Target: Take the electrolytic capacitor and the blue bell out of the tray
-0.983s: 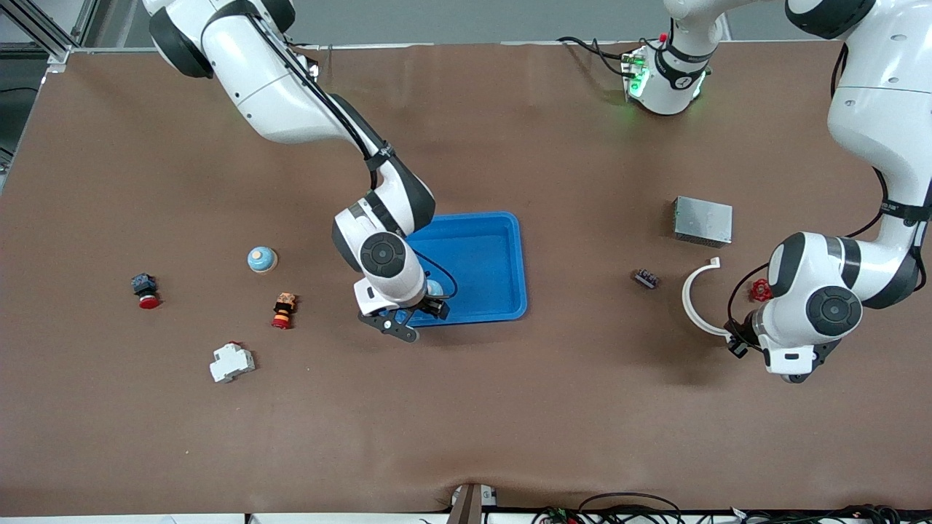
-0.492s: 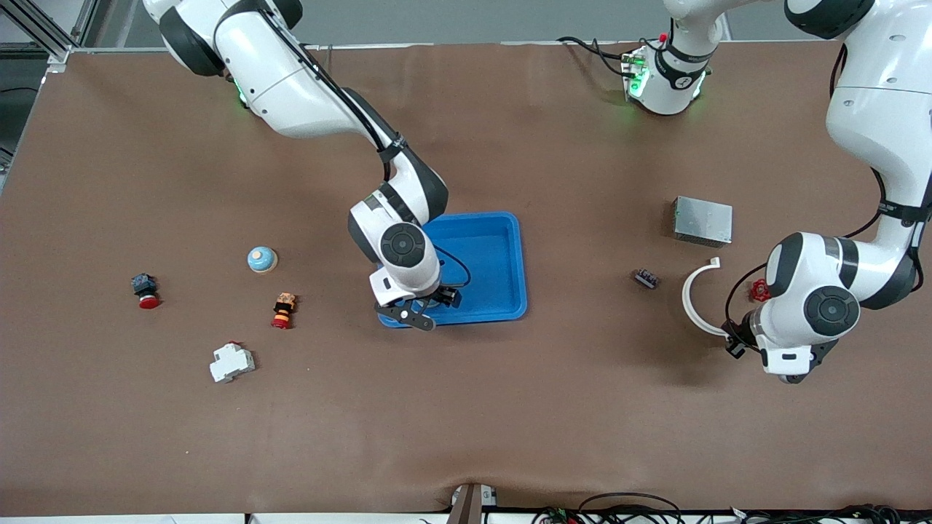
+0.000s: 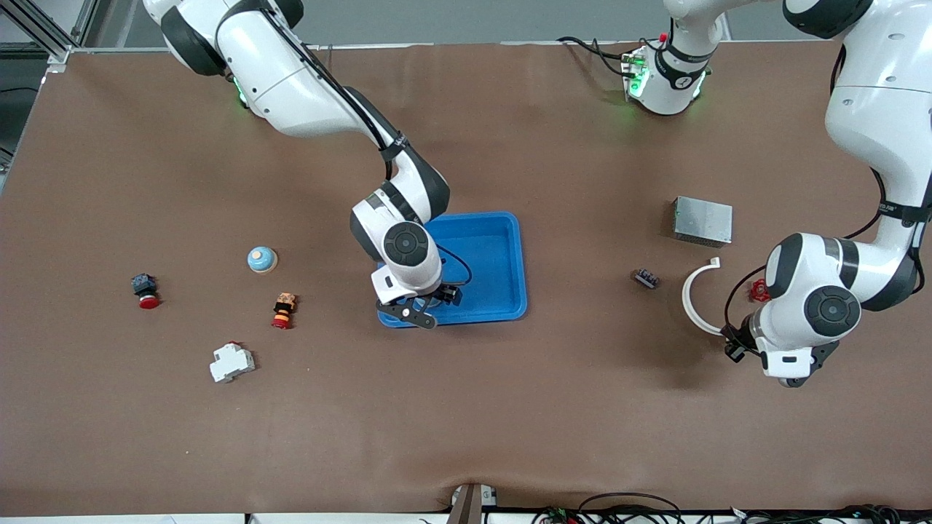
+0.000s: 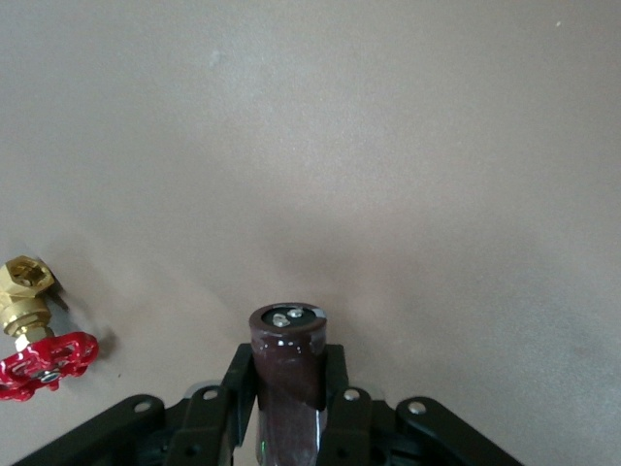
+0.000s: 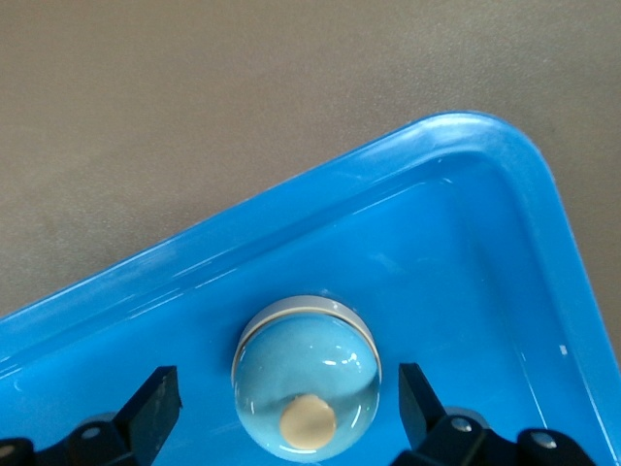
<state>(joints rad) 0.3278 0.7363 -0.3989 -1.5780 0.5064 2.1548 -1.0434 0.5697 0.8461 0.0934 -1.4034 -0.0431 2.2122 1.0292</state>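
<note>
Shifted inward, right end effector (image 5: 289, 413) straddles bell (image 5: 307, 390) near tray (image 5: 505, 194) corner.

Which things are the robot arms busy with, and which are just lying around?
Busy with:
- capacitor, held in the left gripper
- bell in the blue tray, between the right gripper fingers

Lying around:
- second bell
- red valve
- metal box
- white breaker

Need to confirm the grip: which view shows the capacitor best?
The left wrist view: the capacitor stands upright, clamped in the left gripper, terminals showing. In the front view the left arm hides it. The right wrist view shows only the bell in the blue tray.
</note>
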